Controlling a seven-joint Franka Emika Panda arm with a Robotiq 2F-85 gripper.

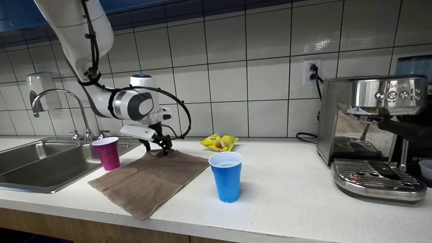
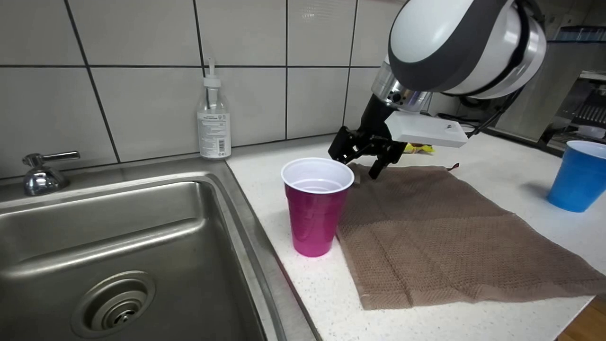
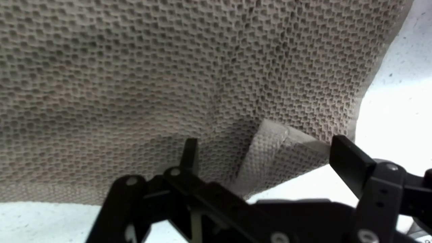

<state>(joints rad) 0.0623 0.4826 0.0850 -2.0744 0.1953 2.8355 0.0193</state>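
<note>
A brown textured cloth [image 1: 153, 180] lies spread on the white counter; it also shows in an exterior view [image 2: 454, 237] and fills most of the wrist view [image 3: 135, 84]. My gripper [image 1: 156, 152] points down at the cloth's corner near the wall, also seen in an exterior view [image 2: 359, 166]. In the wrist view my gripper [image 3: 265, 145] is open, its fingers wide apart. A folded-over corner of the cloth lies between them, and the right finger is at its edge; whether it touches is unclear. A magenta cup [image 2: 313, 220] stands upright beside the cloth, near the gripper.
A steel sink [image 2: 236, 227] borders the counter beside the magenta cup. A blue cup [image 1: 226, 179] stands by the cloth's opposite side. A yellow packet [image 1: 219, 142] lies near the tiled wall. A coffee machine [image 1: 374, 135] and a soap bottle [image 2: 214, 128] stand farther off.
</note>
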